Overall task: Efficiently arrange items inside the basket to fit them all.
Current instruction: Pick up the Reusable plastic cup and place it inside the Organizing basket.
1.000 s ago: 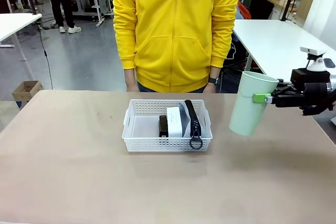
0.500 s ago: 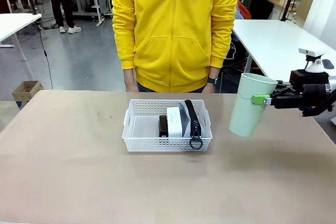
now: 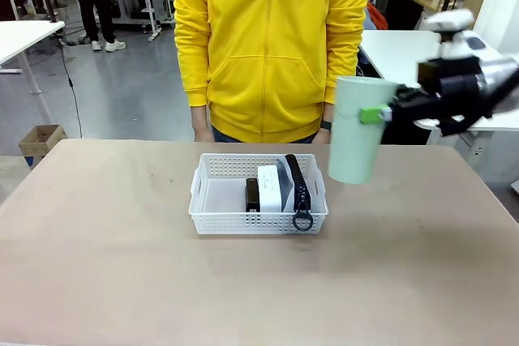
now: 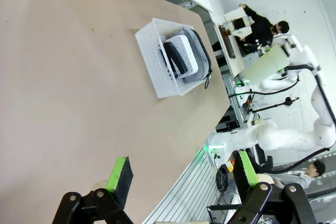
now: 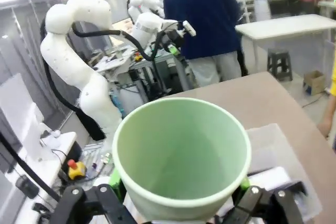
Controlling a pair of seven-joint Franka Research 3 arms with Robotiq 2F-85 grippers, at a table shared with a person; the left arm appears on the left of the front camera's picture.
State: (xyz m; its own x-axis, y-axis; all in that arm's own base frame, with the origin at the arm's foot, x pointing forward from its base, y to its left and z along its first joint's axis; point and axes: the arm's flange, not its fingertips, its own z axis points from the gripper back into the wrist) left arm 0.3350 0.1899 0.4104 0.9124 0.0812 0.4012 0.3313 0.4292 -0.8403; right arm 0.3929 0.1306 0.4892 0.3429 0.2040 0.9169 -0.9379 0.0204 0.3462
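The right gripper [image 3: 379,113] is clamped on the pale green plastic cup [image 3: 354,130], its green pads pinching the wall just under the rim, and holds the cup upright in the air. From that gripper the white plastic basket [image 3: 209,213] lies down and toward the robot's left, resting on the tan table [image 3: 97,281]. The basket's long axis runs side to side across the table. Its free floor is the end farther from the cup: the black stapler [image 3: 252,194], the small white box [image 3: 269,187] and the grey pouch [image 3: 299,183] stand side by side on edge in the nearer half, the pouch's ring pull hanging over the front wall. The right arm is plainly the nearer one.

The cup is smooth, thin-walled, tapering to its base, and empty in the right wrist view. The basket walls are a stiff perforated lattice.

The left gripper [image 4: 181,176] is spread wide with nothing between its pads, well away from the basket.
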